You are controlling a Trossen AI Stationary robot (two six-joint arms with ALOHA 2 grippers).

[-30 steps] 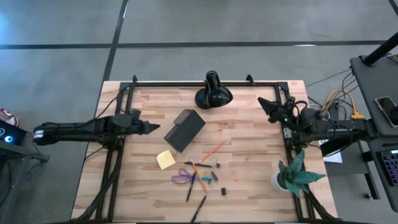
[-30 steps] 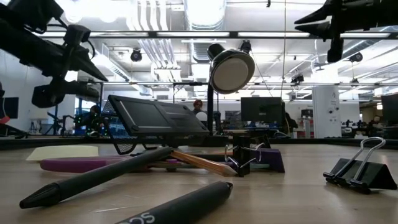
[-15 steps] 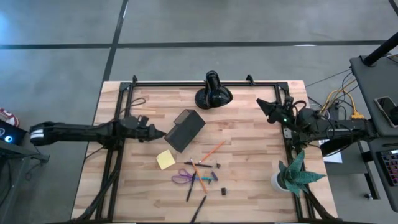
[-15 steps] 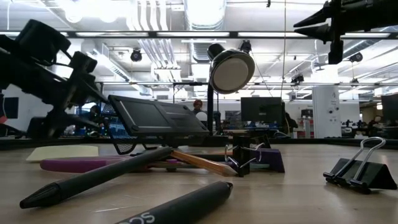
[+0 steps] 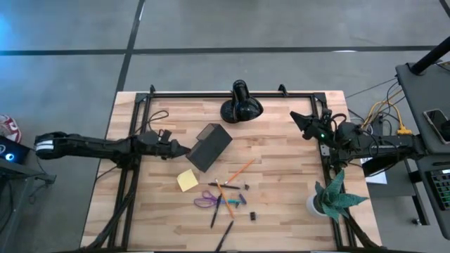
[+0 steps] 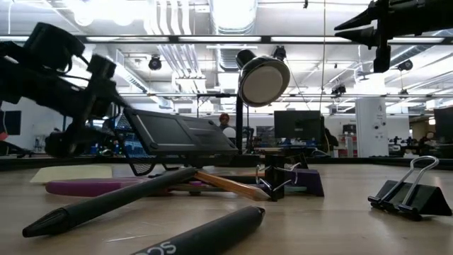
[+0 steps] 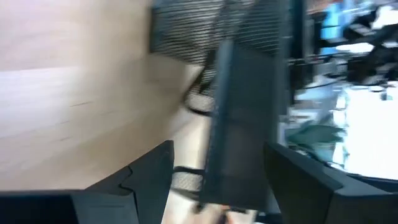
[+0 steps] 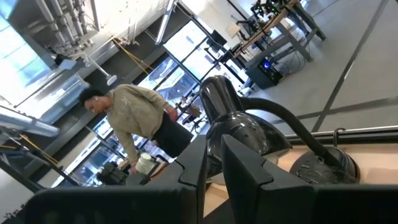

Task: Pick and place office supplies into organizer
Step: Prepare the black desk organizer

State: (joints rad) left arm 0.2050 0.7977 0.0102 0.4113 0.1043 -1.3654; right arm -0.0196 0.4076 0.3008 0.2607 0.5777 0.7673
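The organizer, a small black box, lies askew near the table's middle. My left gripper hangs low at its left corner, open. In the left wrist view, my left gripper has one finger on either side of the organizer's edge. Nearer the front edge lie the yellow sticky-note pad, purple scissors, orange pencil, blue marker and black pens. My right gripper waits, shut, high above the table's right side. My left gripper comes level from the table's left, its open fingers on either side of the organizer's left edge. I cannot tell whether they touch it. The organizer rests on the table.
A black dome lamp stands at the far edge and a green plant in a white pot at the right near corner. A black binder clip sits near the front. A person stands in the room beyond.
My left gripper has come down and moved toward the table's right, up to the organizer's left corner. The organizer and the supplies have stayed where they were.
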